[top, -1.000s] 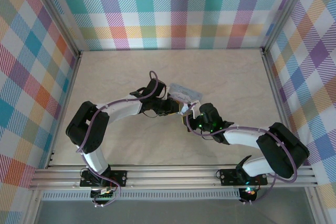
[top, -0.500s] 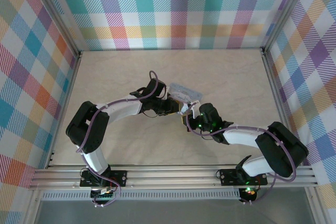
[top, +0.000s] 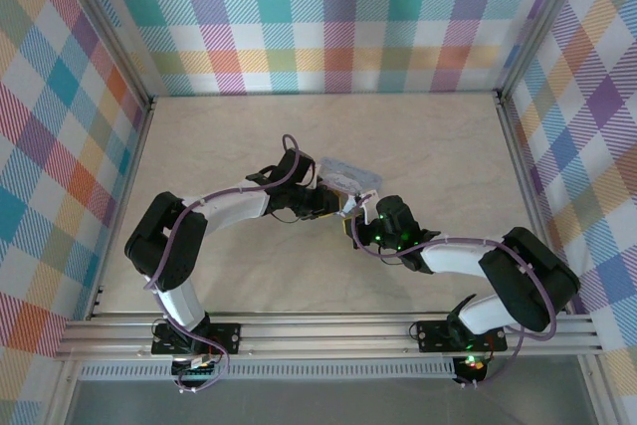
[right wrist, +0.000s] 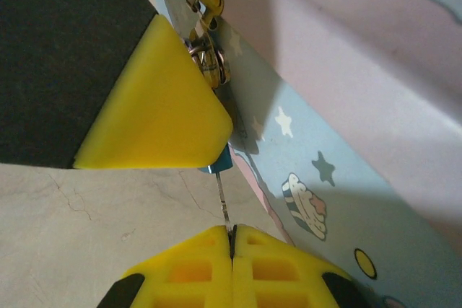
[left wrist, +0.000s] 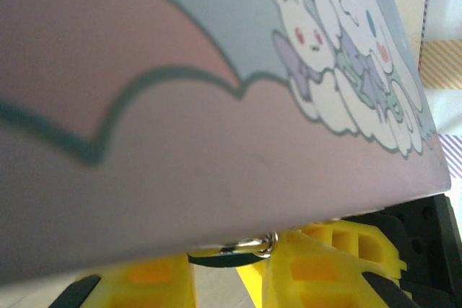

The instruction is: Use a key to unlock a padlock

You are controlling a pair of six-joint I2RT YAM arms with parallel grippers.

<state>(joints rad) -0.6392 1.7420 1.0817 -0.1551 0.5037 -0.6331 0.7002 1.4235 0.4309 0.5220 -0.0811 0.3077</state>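
Note:
The tiny padlock hangs at the hasp of the pale blue tin. A sliver of its dark blue body peeks out under a yellow finger of my left gripper, which is shut on it. The silvery shackle shows under the tin's lid, between the left gripper's yellow fingers. My right gripper is shut on the thin metal key, whose tip reaches up to the padlock's underside. In the top view both grippers meet at the tin's near corner, the left gripper and the right gripper.
The tin with the white cartoon rabbit lies mid-table, just beyond the grippers. Its lid crowds the left wrist view. The beige tabletop stretches behind it to checked walls on three sides.
The right arm's elbow has shifted slightly left. Both grippers stay at the padlock and the left arm has not moved.

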